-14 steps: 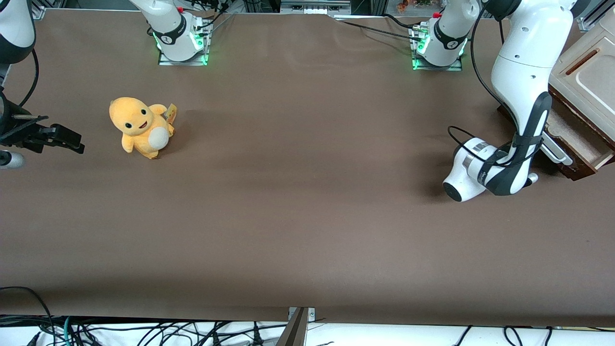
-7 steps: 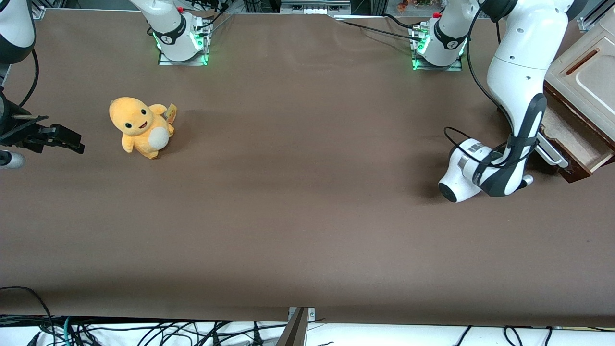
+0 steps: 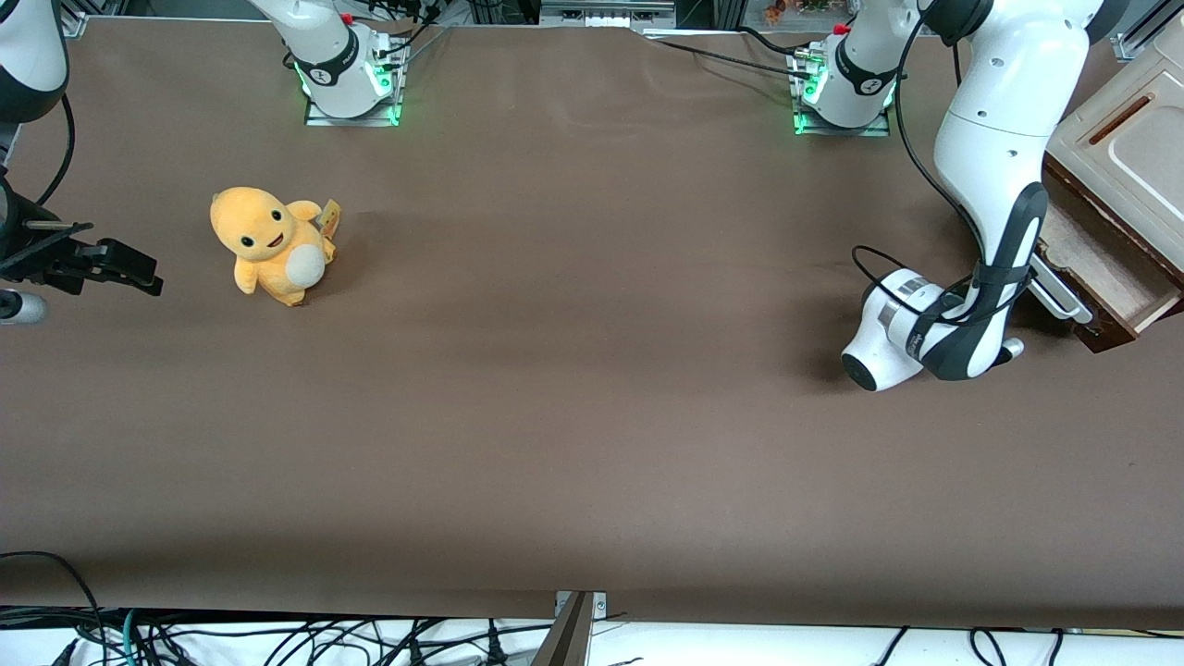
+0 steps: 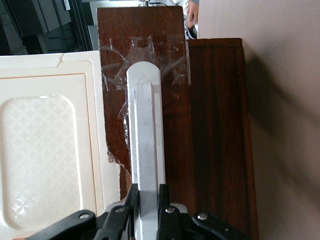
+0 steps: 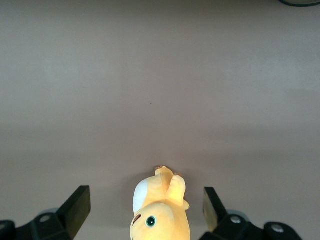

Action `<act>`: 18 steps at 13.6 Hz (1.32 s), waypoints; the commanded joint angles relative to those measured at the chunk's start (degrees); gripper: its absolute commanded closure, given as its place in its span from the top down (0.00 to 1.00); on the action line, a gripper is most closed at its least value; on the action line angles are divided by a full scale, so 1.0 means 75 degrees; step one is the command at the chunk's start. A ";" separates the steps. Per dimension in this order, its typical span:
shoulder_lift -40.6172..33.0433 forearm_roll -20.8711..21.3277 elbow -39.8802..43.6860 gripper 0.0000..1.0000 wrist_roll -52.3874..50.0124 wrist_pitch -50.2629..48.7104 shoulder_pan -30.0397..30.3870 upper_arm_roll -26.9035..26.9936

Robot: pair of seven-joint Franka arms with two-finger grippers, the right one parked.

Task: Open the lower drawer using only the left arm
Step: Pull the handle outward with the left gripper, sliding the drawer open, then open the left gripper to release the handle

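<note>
Even overhead light, soft shadows

No legible text (anywhere)

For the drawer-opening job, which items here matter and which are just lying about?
Part of the job:
- lower drawer, pulled partly out
- its white bar handle
- left arm
- claw, closed on the handle

Lying about:
- orange plush toy, toward the parked arm's end
- cream cabinet top
</note>
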 commanded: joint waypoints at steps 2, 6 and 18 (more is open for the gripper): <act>0.0206 -0.0391 0.0211 0.75 0.0162 -0.0415 -0.0183 0.0020; 0.0194 -0.0403 0.0211 1.00 0.0173 -0.0427 -0.0159 0.0020; -0.0333 -0.0847 0.0467 1.00 0.0747 -0.0415 -0.0218 -0.0003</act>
